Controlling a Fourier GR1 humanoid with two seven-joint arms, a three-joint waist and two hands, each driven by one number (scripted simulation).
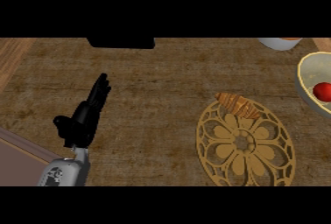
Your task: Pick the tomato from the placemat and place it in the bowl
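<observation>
At the near left of the counter, the left hand [82, 119] was seen above its grey forearm [66, 171], fingers straight and pointed away, holding nothing. It stood well apart from every object, which suggested a resting pose rather than a reach. The right hand was not visible.

To the near right, the round golden openwork placemat [245, 147] lay flat on the brown counter [149, 87]. No tomato was on it. A striped brown pastry, apparently a croissant [238, 105], was lying across the far edge of the placemat, partly on it and partly on the counter; it was judged to be no part of the task.

Farther off, at the right edge, the bowl [309, 65] was cut by the frame. The tomato [322, 92] was seen inside the bowl, on its floor, touched by no hand. The placing step was therefore judged complete.

At the far edge, a dark box-like object [121, 42] and a pale cup [280, 43], only partly visible, were noted.
</observation>
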